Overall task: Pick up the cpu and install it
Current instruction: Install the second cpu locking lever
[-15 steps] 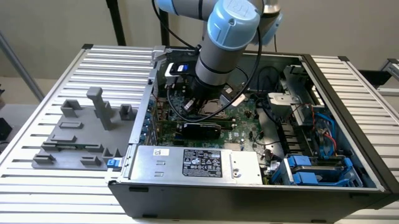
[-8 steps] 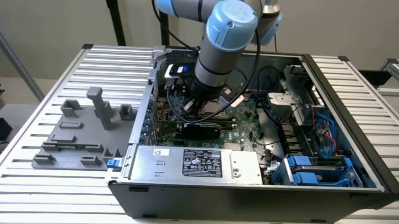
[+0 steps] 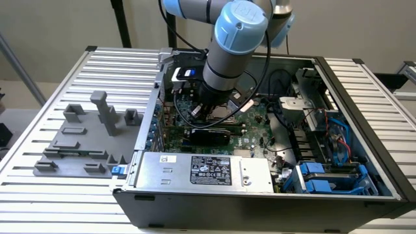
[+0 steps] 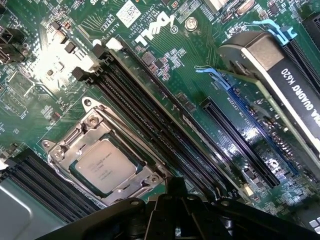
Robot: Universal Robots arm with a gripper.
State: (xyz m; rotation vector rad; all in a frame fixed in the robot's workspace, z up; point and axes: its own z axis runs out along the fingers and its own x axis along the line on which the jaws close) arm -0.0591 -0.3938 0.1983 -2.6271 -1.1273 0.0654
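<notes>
Nearest the wrist lens: dark claw [image 4: 172,202] housing, fingers clenched together, nothing between them. No chip carried.

The cpu [image 4: 103,165] lay flat in the socket frame [image 4: 102,160] on the motherboard [image 4: 165,65], silver top up, green rim visible on its edges, metal frame around it on all sides. It looked seated rather than loose; whether the retention was latched I could not tell. In the wrist view the chip sat just off the claw tip, to one side of it and close, not directly under the fingertips. Chip square, so no long axis to speak of; its edges ran parallel to the black memory slots [image 4: 150,117] just beside the socket.

Outward from there: long expansion slots [image 4: 240,142] further across the board, a graphics card [image 4: 295,85] with a blue latch near it.

Exterior view: the arm [image 3: 234,48] reached down into the open computer case [image 3: 260,204], claw [image 3: 211,108] low over the board. Power supply [image 3: 201,170] at the near wall. Grey fixture blocks [image 3: 85,141] stood on the slatted surface [image 3: 39,195] at the exterior view's left, well apart from the arm.
</notes>
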